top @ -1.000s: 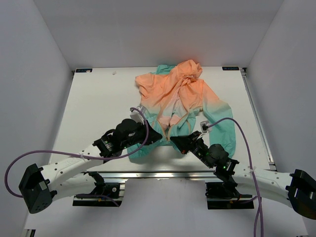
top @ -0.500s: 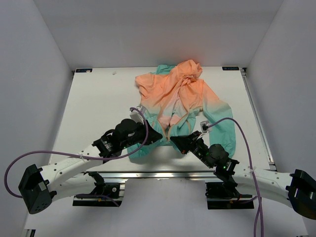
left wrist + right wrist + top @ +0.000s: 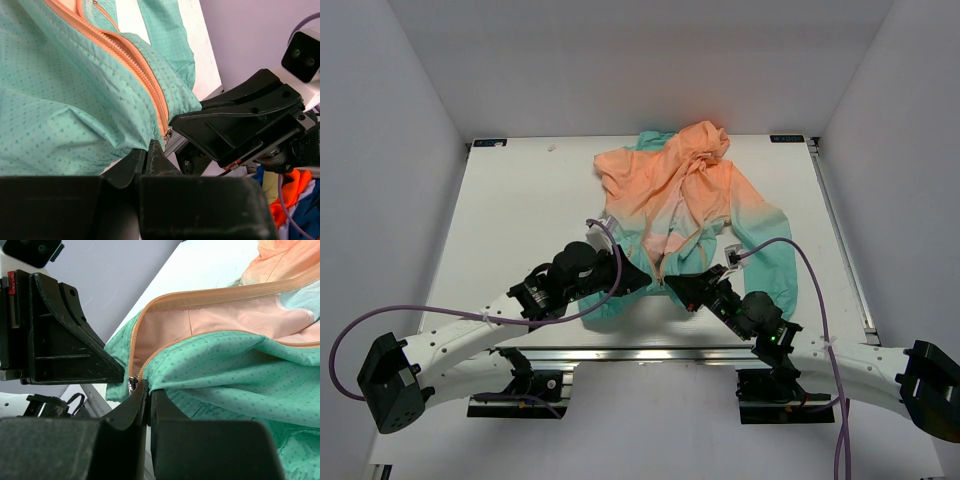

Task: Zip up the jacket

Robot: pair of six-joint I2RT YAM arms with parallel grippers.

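Observation:
The jacket [image 3: 670, 195] lies on the white table, orange hood at the far side, teal hem towards me. Both grippers meet at the hem's middle, at the bottom of the orange zipper [image 3: 142, 75]. My left gripper [image 3: 645, 280] is shut, its tips pinching the teal hem [image 3: 125, 135] just left of the metal slider [image 3: 168, 133]. My right gripper [image 3: 672, 284] is shut too, with its tips [image 3: 148, 388] against the hem's edge right beside the slider [image 3: 132, 383]. Above the slider the zipper [image 3: 165, 347] stands apart, and peach lining shows between its two sides.
The table's front rail [image 3: 640, 352] runs on my side of both grippers. Purple cables [image 3: 800, 260] loop over the arms. White walls close in the table [image 3: 520, 200] on three sides. Coloured cloth [image 3: 287, 192] lies below the table's edge.
The left gripper has shifted slightly to the right with the hem, closer to the right gripper. The right arm has hardly moved.

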